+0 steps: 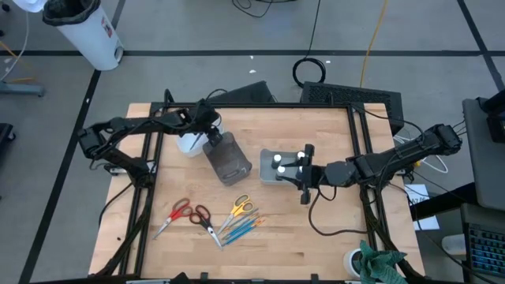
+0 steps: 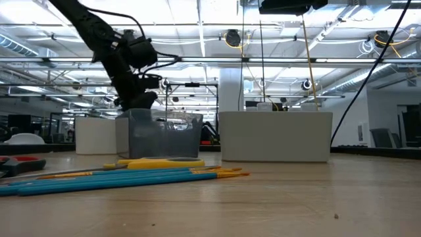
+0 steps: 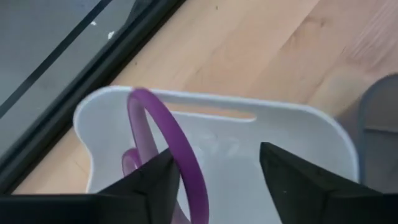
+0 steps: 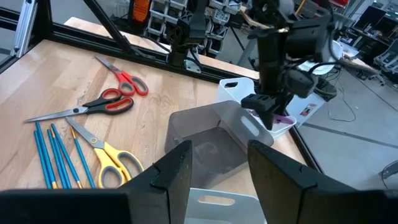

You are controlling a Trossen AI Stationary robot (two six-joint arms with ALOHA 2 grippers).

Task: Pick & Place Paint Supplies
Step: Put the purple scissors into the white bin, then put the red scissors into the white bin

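My left gripper hangs open over the far-left white bin, its fingers pointing down into it. Purple-handled scissors stand in that bin, handle loop up, beside one finger. My right gripper hovers open and holds nothing, above a second white bin where white bottle caps show. Two red scissors, yellow scissors and blue brushes lie flat on the table near its front. My left gripper has one finger right beside the purple handle loop, coming from above. Whether it touches the loop I cannot tell. The scissors stand inside the white bin, loop up.
A grey translucent bin stands between the two white bins, close to the left gripper. A black frame rail runs past the far-left bin at the table's edge. Bare wood lies right of the brushes.
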